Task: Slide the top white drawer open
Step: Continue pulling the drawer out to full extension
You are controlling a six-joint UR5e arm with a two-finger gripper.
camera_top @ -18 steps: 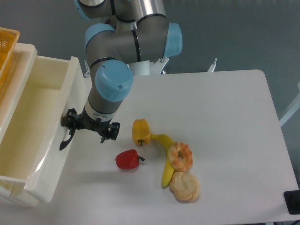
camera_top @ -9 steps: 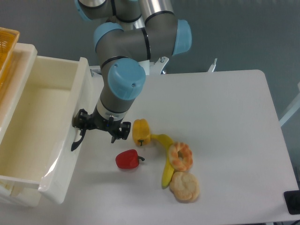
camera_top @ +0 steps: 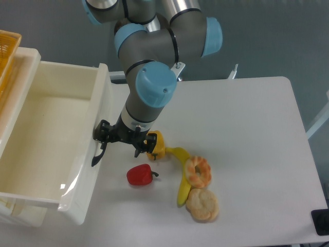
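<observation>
The top white drawer (camera_top: 41,134) is a deep cream tray pulled far out over the table's left side. Its inside shows bare. Its curved black handle (camera_top: 98,154) sits on the front panel. My gripper (camera_top: 105,138) is at the handle, with its black fingers around the handle's upper end, and is wide open. The arm's blue and grey wrist (camera_top: 149,92) hangs above it. The lower drawer is hidden under the top one.
A yellow-orange basket (camera_top: 7,46) sits at the far left on the cabinet. On the table right of the gripper lie a yellow pepper (camera_top: 157,146), a red pepper (camera_top: 140,175), a banana (camera_top: 182,182), a glazed doughnut (camera_top: 198,171) and a bun (camera_top: 202,205).
The gripper has moved right with the handle, and the drawer's front panel has slid right with it. The drawer stands further open. The foods have not moved.
</observation>
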